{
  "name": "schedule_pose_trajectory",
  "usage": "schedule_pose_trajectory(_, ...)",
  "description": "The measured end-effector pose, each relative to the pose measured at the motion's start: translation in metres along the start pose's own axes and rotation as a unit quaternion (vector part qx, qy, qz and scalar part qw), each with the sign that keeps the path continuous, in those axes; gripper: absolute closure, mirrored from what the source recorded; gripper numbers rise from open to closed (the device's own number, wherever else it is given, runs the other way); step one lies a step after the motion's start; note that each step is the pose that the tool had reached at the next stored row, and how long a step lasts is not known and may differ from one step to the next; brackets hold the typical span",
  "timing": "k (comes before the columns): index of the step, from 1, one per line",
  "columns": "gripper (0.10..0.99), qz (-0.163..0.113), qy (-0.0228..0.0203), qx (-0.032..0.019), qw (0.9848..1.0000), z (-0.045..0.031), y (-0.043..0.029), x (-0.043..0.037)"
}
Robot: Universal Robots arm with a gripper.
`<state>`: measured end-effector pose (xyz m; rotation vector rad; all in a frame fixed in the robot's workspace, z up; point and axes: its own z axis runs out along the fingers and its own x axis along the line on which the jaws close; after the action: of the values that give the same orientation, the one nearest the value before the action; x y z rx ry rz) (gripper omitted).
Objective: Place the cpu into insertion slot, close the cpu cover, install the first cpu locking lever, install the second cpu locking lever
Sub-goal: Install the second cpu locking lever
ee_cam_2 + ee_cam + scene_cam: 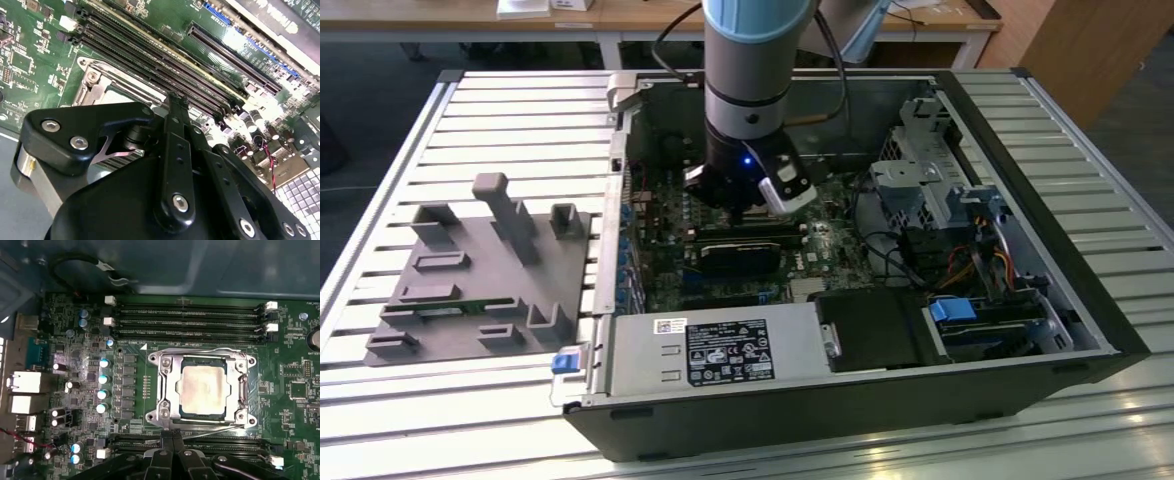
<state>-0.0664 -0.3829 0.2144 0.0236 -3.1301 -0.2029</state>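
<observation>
In the first wrist view the cpu (205,389) lies flat in the insertion slot (206,414) of the green board, its pale metal face up. The silvery cpu cover (167,390) is down around it, framing the chip. One thin wire locking lever (215,428) runs along the socket side nearest my fingers, and another lever (200,350) runs along the far side. My gripper (173,434) is shut, its tips together right at the end of the near lever. The second wrist view shows the gripper (176,100) just over the cover's edge (100,80). In the exterior view the gripper (744,215) is inside the computer case.
Long black memory slots (190,315) flank the socket on both sides. A row of capacitors (102,385) stands beside it. The case holds a power supply (720,350) and a drive cage (934,190). A grey fixture (480,270) sits on the slatted table at the exterior view's left.
</observation>
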Motion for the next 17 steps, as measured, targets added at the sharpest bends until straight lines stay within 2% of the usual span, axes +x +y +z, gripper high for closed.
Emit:
schedule_pose_trajectory(3,0.980,0.000,0.0000,-0.0021,1.0000,-0.0005,-0.0041,0.0009)
schedule_pose_trajectory(7,0.980,0.000,-0.0001,-0.0107,0.9999,-0.0009,-0.0080,0.0030)
schedule_pose_trajectory(14,0.980,0.000,-0.0007,-0.0443,0.9990,-0.0013,-0.0150,0.0049)
schedule_pose_trajectory(17,0.980,0.000,-0.0011,-0.0531,0.9986,-0.0009,-0.0189,0.0059)
